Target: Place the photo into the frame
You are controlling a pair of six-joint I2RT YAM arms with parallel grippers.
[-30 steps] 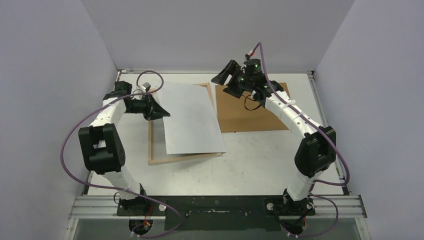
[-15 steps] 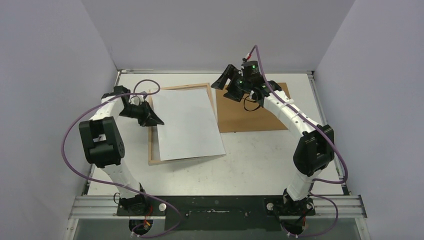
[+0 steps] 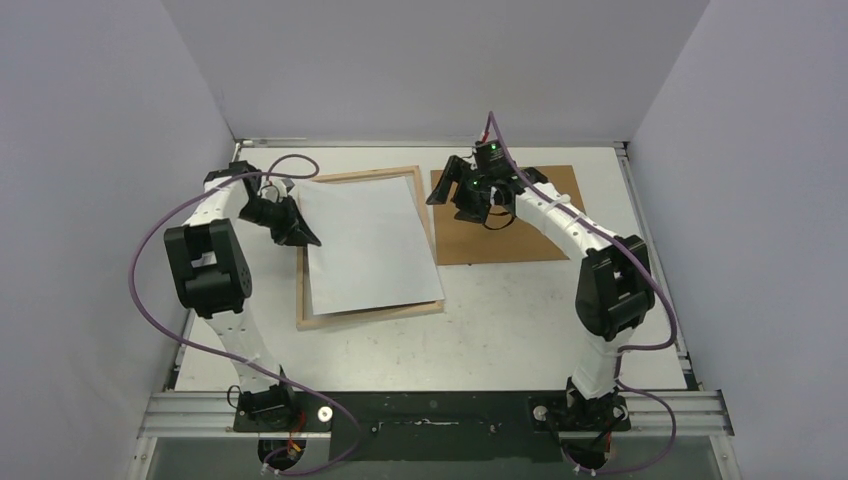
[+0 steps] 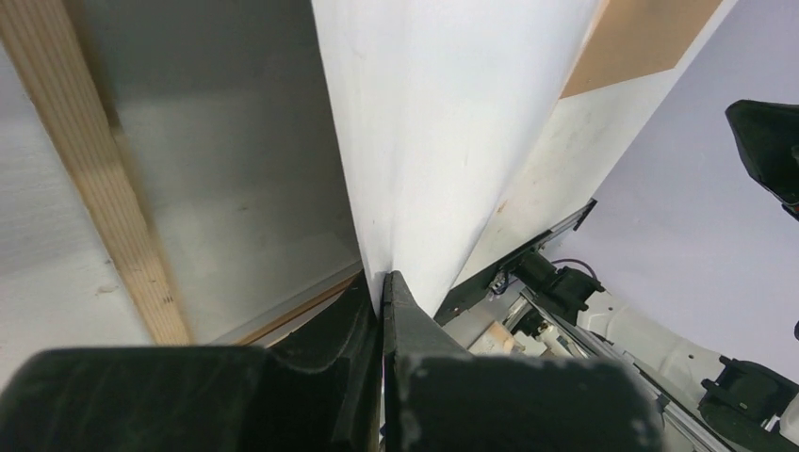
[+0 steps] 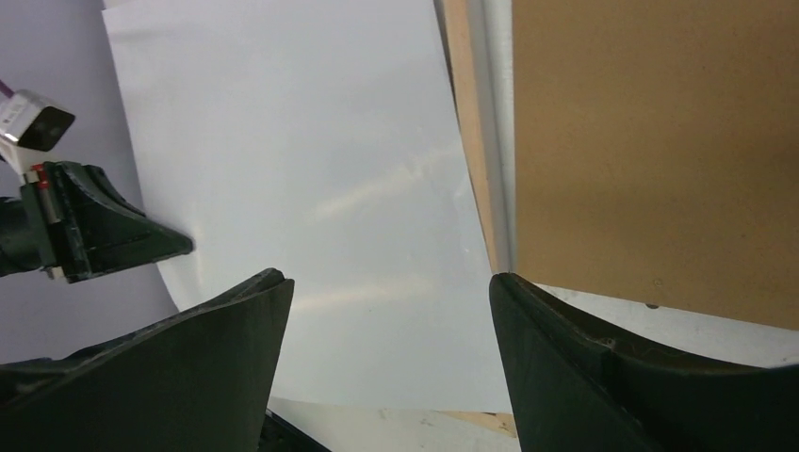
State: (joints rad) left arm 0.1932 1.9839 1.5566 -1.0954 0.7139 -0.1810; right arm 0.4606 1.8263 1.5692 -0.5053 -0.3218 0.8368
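The photo [image 3: 370, 245] shows only its white back and lies tilted over the pale-wood frame [image 3: 301, 300], back side up on the table. My left gripper [image 3: 310, 240] is shut on the photo's left edge, which is lifted; in the left wrist view the sheet [image 4: 443, 141] rises from the closed jaws [image 4: 384, 282] above the frame rail [image 4: 113, 188]. My right gripper [image 3: 445, 190] hangs open beside the frame's right rail. In its own view the photo [image 5: 301, 169] and the frame rail [image 5: 466, 141] lie below the spread fingers [image 5: 386, 282].
A plain brown backing board [image 3: 510, 235] lies flat right of the frame, under the right arm, and fills the right of the right wrist view [image 5: 660, 141]. Grey walls close in the table on three sides.
The left gripper has shifted the photo a little left, still tilted over the frame. The right gripper has come down and nearer, along the frame's right rail.
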